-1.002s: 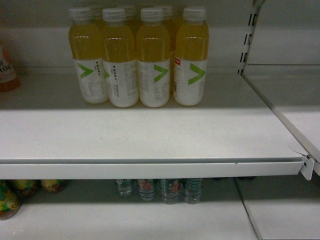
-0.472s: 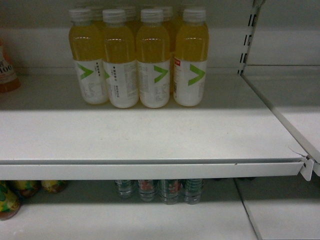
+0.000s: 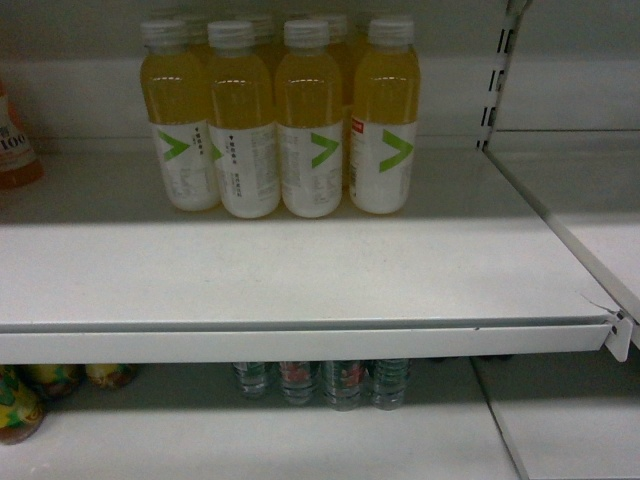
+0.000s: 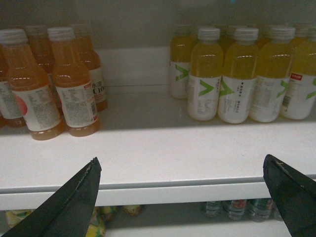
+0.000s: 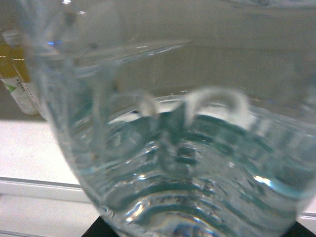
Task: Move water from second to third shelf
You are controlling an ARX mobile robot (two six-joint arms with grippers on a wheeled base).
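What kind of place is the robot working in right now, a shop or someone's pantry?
Most likely a shop's drinks aisle: white metal shelving on slotted uprights, yellow juice bottles lined up in rows, orange drink bottles beside them, and water bottles on the shelf below.

Left tool [image 4: 185, 195] stands open, fingers [image 4: 69, 202] wide apart before a white shelf [image 4: 148, 153] carrying orange bottles [image 4: 74, 84] at left and yellow juice bottles [image 4: 237, 74] at right, with water bottles [image 4: 237, 210] partly visible on the shelf beneath.
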